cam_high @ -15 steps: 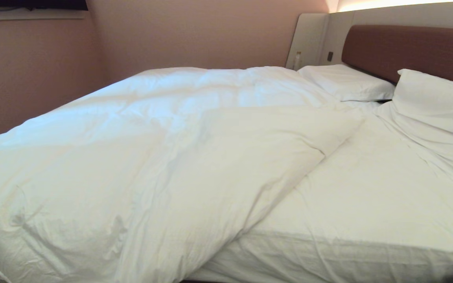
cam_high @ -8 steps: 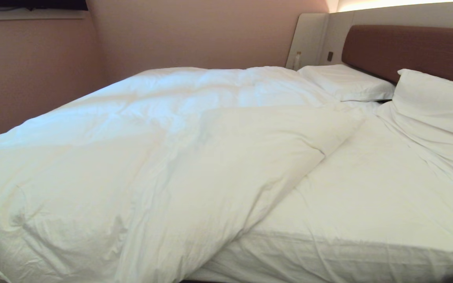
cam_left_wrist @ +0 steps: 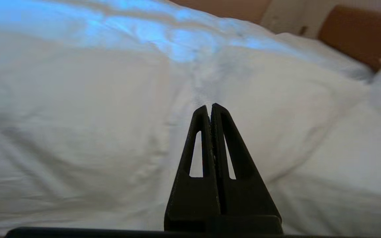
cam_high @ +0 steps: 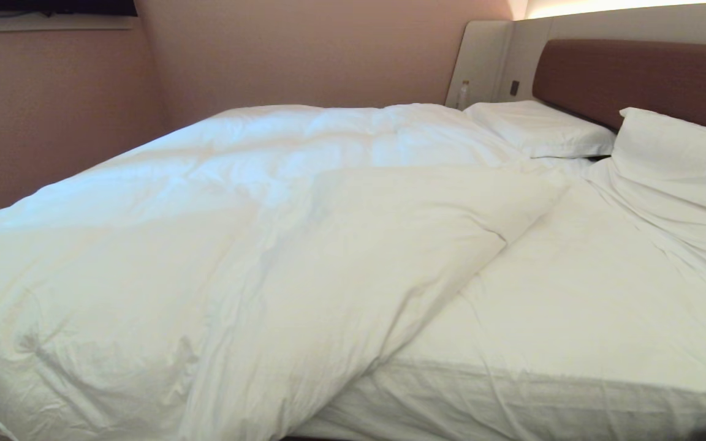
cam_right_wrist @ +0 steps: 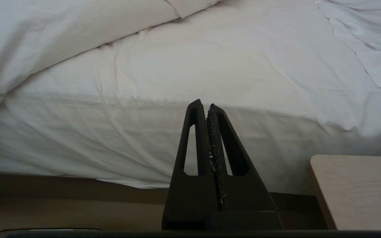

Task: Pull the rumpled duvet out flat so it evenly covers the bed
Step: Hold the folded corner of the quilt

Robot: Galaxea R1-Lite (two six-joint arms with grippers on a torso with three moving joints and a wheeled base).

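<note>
The puffy white duvet [cam_high: 218,245] lies rumpled over the left and middle of the bed [cam_high: 573,318]. Its near corner is folded back in a diagonal, leaving the fitted sheet bare on the right. Neither arm shows in the head view. In the left wrist view my left gripper [cam_left_wrist: 209,106] is shut and empty, raised and pointing across the duvet [cam_left_wrist: 94,115]. In the right wrist view my right gripper [cam_right_wrist: 206,105] is shut and empty, held low before the mattress side, with the duvet [cam_right_wrist: 61,29] off to one side.
Two white pillows [cam_high: 543,128] [cam_high: 678,159] lie against the brown headboard [cam_high: 635,79]. A pink wall [cam_high: 53,116] runs along the bed's far side. A light wooden tabletop [cam_right_wrist: 356,188] stands beside the bed near my right gripper. A small bottle [cam_high: 463,95] stands at the headboard surround.
</note>
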